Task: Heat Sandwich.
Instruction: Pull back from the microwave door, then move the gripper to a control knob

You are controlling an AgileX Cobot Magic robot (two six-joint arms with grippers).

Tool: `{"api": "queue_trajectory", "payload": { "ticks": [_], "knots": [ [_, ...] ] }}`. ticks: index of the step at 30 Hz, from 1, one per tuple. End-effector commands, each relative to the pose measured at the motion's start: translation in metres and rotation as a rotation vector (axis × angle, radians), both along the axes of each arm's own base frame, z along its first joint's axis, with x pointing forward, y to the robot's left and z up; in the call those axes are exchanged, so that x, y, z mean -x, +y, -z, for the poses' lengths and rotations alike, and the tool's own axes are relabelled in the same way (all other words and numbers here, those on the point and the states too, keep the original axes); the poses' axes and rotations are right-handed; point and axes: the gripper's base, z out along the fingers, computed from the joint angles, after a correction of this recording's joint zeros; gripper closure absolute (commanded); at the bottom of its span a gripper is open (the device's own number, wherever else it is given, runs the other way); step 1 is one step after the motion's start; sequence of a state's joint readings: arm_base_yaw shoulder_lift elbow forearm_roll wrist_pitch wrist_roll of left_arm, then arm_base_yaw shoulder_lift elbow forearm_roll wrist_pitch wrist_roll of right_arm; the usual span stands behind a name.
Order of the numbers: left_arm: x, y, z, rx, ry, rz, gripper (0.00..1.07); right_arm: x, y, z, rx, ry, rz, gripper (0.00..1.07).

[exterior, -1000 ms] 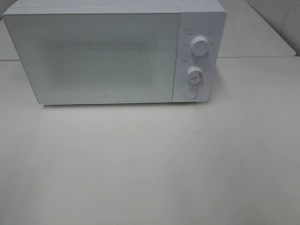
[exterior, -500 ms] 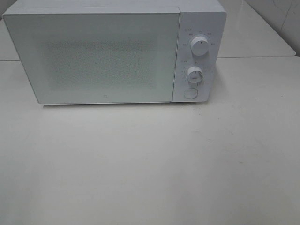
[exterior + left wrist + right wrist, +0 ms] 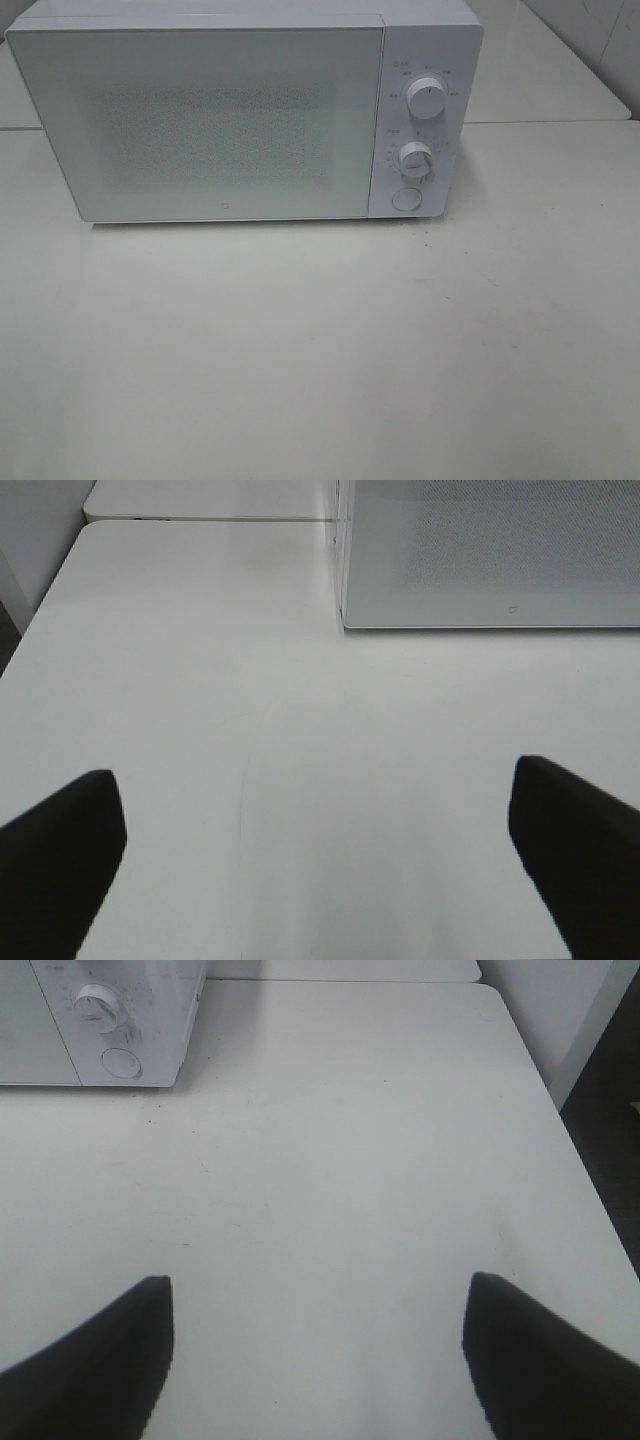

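The left pincer [image 3: 315, 780] is open wide, its two dark fingers spread far apart with only bare white counter [image 3: 250, 710] between them; it grips nothing. The right pincer [image 3: 320, 1285] is also open and empty, its fingers apart over the same pale surface. Neither pincer appears in the high view. Beyond the left pincer, well apart from it, is the front corner of a white microwave [image 3: 230, 120] on the hinge side of its closed door [image 3: 200, 125]. Beyond the right pincer, also well apart, is the other front corner, the one with the controls. In the high view the microwave fills the upper part of the frame. Its frosted door spans the upper left and centre, and the control strip sits to the upper right. That strip has an upper dial [image 3: 427, 100], a lower dial [image 3: 415, 160] and a round button [image 3: 405, 199] beneath them. The lower half of the frame is open counter. The sandwich is not visible in any view. It may be behind the frosted door or outside the frames; this cannot be told, so neither its direction from the pincers nor its long axis can be given. The controls are nearer the right arm, which looks better placed to reach them.
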State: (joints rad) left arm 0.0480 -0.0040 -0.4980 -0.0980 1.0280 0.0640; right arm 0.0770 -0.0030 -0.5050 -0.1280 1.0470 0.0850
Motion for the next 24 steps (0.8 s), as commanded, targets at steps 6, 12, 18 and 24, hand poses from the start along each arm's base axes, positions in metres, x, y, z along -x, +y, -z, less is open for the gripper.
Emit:
{"api": "queue_trajectory", "payload": {
  "ticks": [6,12,18,24],
  "knots": [
    [0.0039,-0.0003,0.0011,0.001,-0.023,0.000,0.05,0.0039,-0.0001,-0.0004,-0.002,-0.037,0.007,0.31],
    [0.0039,-0.0003,0.0011,0.001,-0.023,0.000,0.05,0.0039,-0.0001,-0.0004,-0.002,-0.037,0.007,0.31],
    [0.0039,-0.0003,0.0011,0.001,-0.023,0.000,0.05,0.0039,-0.0001,-0.0004,-0.003,-0.037,0.006,0.31],
    [0.0039,-0.0003,0.0011,0.001,-0.023,0.000,0.05,0.0038,-0.0001,-0.0004,-0.003,-0.038,0.006,0.31]
  ]
}}
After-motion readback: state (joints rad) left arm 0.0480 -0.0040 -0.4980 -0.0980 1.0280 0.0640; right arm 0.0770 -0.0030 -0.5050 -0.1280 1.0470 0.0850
